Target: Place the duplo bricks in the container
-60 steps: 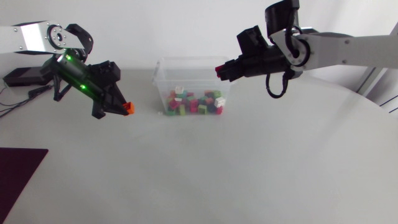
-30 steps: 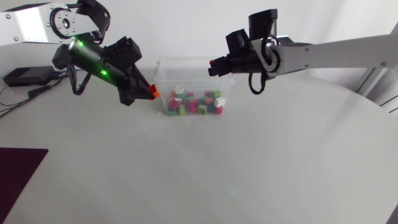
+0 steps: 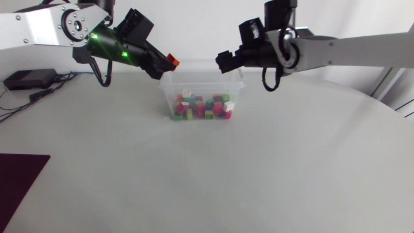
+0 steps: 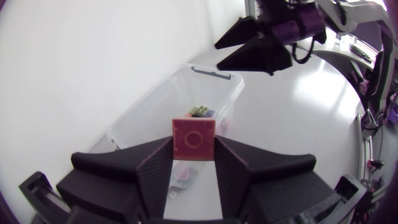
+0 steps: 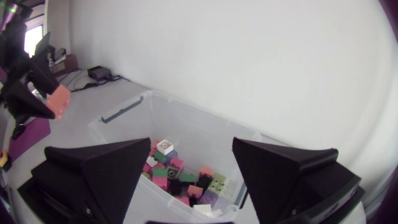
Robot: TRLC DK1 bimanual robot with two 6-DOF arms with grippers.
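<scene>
My left gripper [image 3: 167, 65] is clamped on an orange brick [image 3: 171, 62]. In the left wrist view the brick [image 4: 194, 140] sits square between the two black fingers [image 4: 155, 168], touched from both sides, with its single round stud facing the camera. The gripper is up off the worktop [image 3: 259, 168], just at the left end of the container [image 3: 236, 83], level with its rim or slightly above it.

The container is a clear plastic tub standing near the far edge of the worktop, about midway along it. It has no lid on. A pile of bricks [image 3: 202, 107] lies on its floor in pink, green, red, white and dark colours, gathered toward the near wall. From the right wrist view I look at a slant into the tub [image 5: 205, 134] and see the pile [image 5: 183, 180] below and between my fingers.

My right gripper [image 3: 225, 60] hangs above the far right part of the container with its jaws wide apart and nothing between them. The right wrist view shows both wedge fingers [image 5: 99, 168] spread, and the left gripper's orange brick [image 5: 60, 102] off beyond the tub's other end.

A black box [image 3: 29, 79] sits near the far left edge of the worktop, and a dark purple mat [image 3: 19, 178] lies at the near left edge.
</scene>
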